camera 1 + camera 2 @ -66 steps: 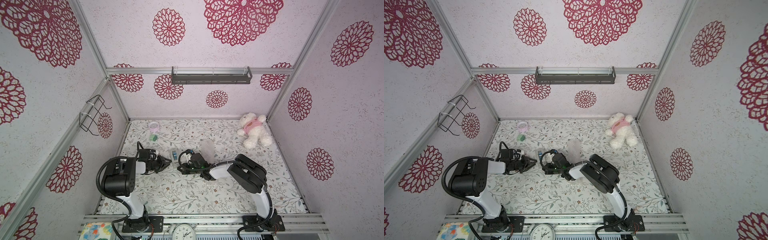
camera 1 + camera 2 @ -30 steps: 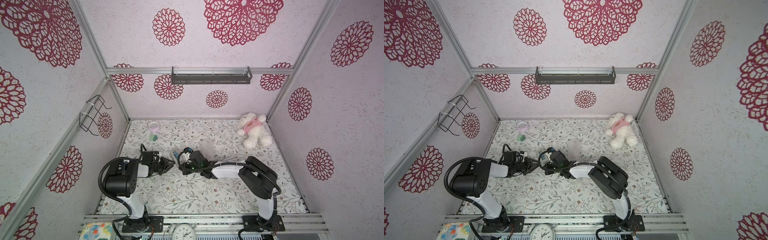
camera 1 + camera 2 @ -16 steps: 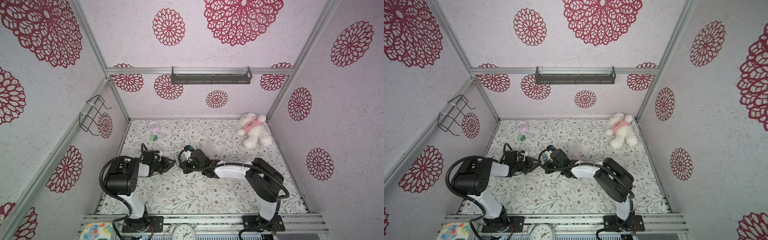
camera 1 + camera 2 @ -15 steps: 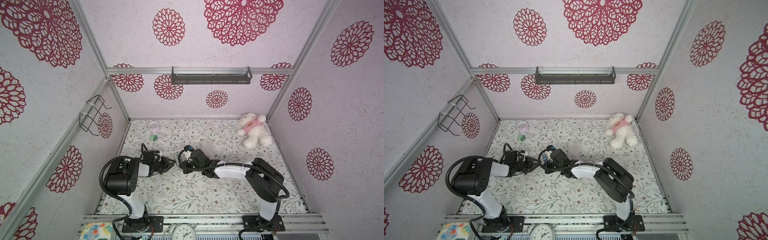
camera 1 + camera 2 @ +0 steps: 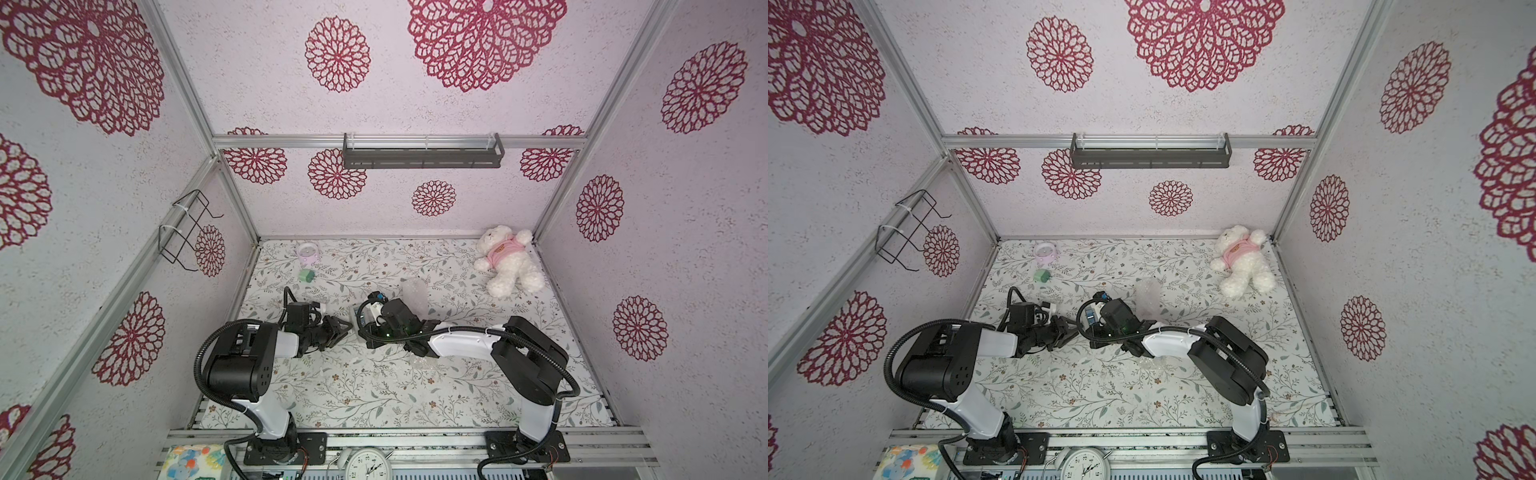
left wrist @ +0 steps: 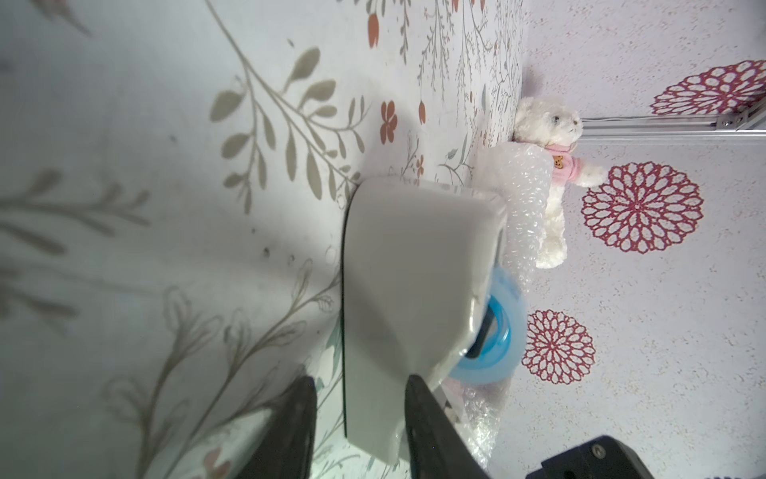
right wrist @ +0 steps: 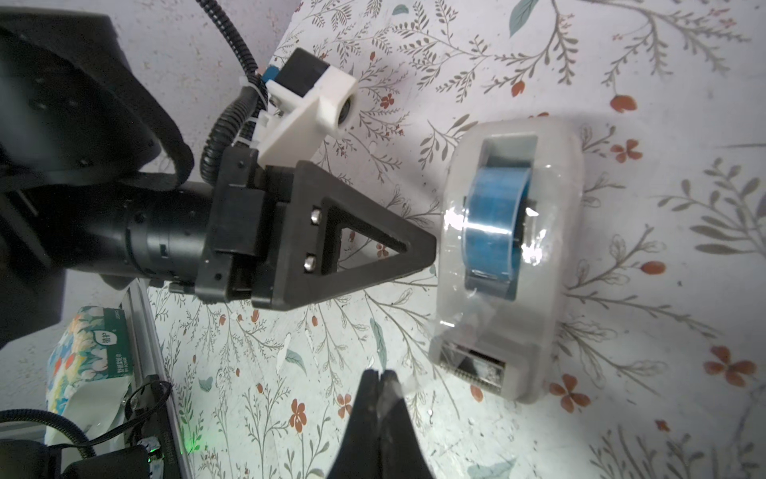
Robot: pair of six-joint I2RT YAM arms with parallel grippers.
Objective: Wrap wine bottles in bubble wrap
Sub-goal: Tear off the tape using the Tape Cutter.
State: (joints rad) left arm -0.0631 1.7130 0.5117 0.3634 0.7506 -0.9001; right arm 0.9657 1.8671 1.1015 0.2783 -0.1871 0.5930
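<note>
You have the left gripper (image 6: 360,380) parted at lower centre of the left wrist view, astride the end of the tape dispenser (image 6: 406,265) (one finger touches it, the other stands clear). Your right gripper (image 7: 379,377) is clenched tight, near the dispenser's cutter. The bubble wrap (image 5: 417,293), a whitish rolled tube, is mid-frame in a top view, just behind the right wrist.

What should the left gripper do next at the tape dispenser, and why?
Probably close the left gripper on the tape dispenser to steady it. Its jaws stand open astride the dispenser's end, while the right gripper, shut, seems to pinch clear tape by the cutter; pulling could drag it.
</note>
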